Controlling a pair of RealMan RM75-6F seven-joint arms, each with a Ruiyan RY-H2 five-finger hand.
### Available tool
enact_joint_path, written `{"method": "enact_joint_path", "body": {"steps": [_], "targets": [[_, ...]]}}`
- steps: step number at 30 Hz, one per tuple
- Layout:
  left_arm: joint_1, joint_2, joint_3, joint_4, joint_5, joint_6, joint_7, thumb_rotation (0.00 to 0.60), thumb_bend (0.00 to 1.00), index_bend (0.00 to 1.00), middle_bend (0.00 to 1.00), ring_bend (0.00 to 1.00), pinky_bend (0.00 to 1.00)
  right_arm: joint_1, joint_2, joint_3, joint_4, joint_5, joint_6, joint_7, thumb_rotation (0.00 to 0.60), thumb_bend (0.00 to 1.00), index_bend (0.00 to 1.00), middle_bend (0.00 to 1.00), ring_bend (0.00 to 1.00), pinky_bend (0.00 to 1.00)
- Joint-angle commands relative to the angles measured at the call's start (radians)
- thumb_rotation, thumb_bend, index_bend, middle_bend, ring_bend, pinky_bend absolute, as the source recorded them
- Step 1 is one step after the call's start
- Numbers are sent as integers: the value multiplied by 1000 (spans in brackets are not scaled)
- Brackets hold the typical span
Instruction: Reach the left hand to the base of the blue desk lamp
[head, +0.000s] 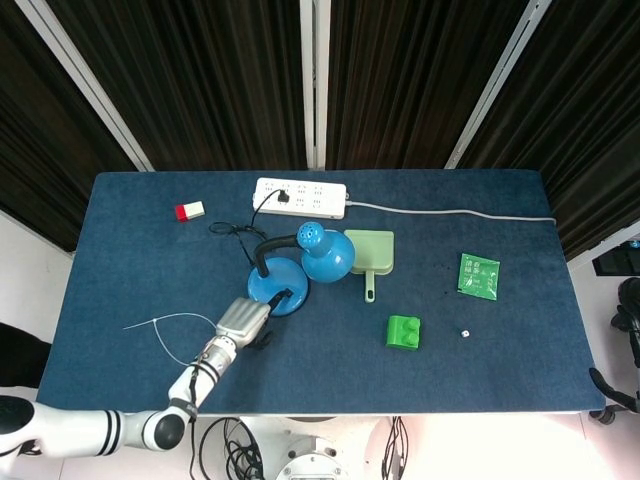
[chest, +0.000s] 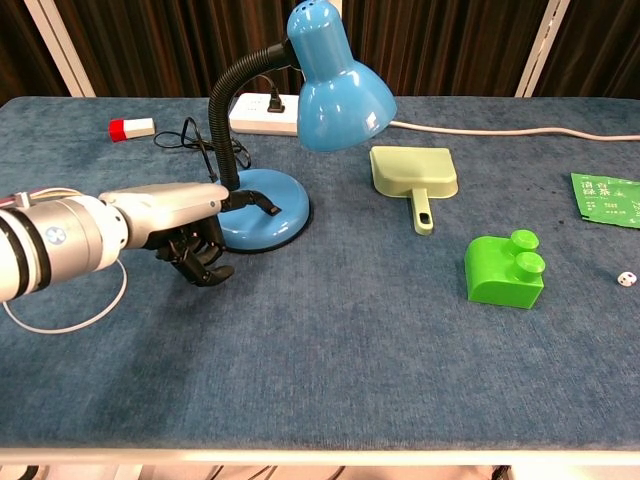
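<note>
The blue desk lamp stands left of the table's middle, its round base (head: 272, 288) (chest: 270, 220) on the cloth. A black gooseneck carries the shade (head: 325, 255) (chest: 338, 85) to the right. My left hand (head: 243, 320) (chest: 172, 225) lies at the base's near left edge. One dark finger (chest: 256, 199) stretches over the top of the base, and whether it touches cannot be told. The other fingers curl under the palm with nothing in them. My right hand shows only at the far right edge of the head view.
A white power strip (head: 300, 197) (chest: 262, 112) with the lamp's plug lies behind the lamp, and a red-and-white block (head: 189, 210) at far left. A green dustpan (chest: 413, 175), green brick (chest: 506, 268), green packet (chest: 608, 198) and a small die (chest: 625, 279) lie to the right. A thin white cable loop (head: 165, 325) lies by my left forearm.
</note>
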Motion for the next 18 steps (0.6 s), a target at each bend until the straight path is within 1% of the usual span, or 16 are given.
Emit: {"method": "enact_joint_path", "body": {"steps": [1,12,18], "targets": [[-6,0,3,3,-3,-1,1,600,428,0,820,802,796,0,0,-1,0,-1,-1,0,600,155,0,0,0,0],[-27,-11,38,21,2,9,27,600,430,0,820,802,797,2,-1,-1,2,2,-7,0,600,155,0,0,0,0],[-34,-23,66,26,39,41,69,600,430,0,820,802,798,3,-3,0,8,8,-11,7,600,155,0,0,0,0]]}}
